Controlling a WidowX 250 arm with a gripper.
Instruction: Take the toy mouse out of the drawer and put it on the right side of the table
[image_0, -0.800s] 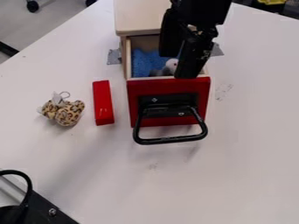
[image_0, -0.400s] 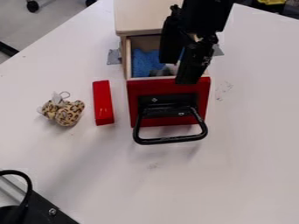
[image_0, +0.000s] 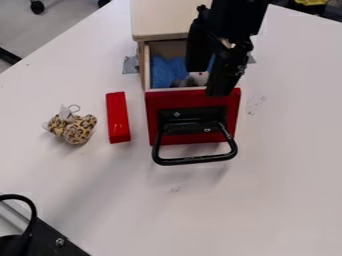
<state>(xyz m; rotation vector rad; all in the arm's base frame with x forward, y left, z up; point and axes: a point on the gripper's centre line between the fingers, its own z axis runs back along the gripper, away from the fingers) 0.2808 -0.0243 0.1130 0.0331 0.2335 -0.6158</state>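
The toy mouse (image_0: 198, 79), white and grey as far as it shows, lies in the open drawer (image_0: 155, 107) in the upper middle of the frame, just behind the red front and partly hidden by the gripper (image_0: 208, 82). The gripper hangs down from the top edge with its two fingers spread apart, the toy's white part showing between them; whether either finger touches it cannot be told. A blue textured lining (image_0: 165, 71) lies in the drawer beside the toy. The black handle (image_0: 194, 160) juts toward the centre of the frame. Left of the drawer, an oblong red block (image_0: 117, 117) rests on the white table (image_0: 287, 160), with a leopard-print stuffed toy (image_0: 78, 131) farther left.
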